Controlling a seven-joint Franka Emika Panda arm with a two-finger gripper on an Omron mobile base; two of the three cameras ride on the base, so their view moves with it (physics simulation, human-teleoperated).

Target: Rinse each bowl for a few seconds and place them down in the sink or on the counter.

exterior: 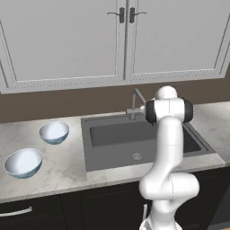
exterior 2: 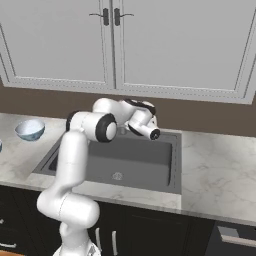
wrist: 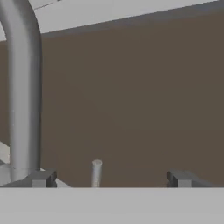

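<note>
Claw [wrist: 112, 178] spread wide, nothing between the tips, pointed at the brown back wall just behind the sink [exterior: 112, 134]. The faucet [wrist: 24, 96] pipe stands just beside one tip, and a thin lever [wrist: 96, 171] rises between the tips, not touched. So the hand sits at the sink's back edge, by the faucet base.

Both bowls are on the desk [exterior: 63, 168] left of the sink, upright, apart from each other. Smaller bowl [exterior: 54, 132] is near the sink's left rim, toward the back; larger bowl [exterior: 23, 162] is further left, closer to the desk's front edge. Neither is in the sink.

Key relation: the bowls lie well to the left of the claw and nearer the front. The lever is right ahead, so turning on the water is probably the step in hand. Afterwards the smaller bowl is the closer pick.
</note>
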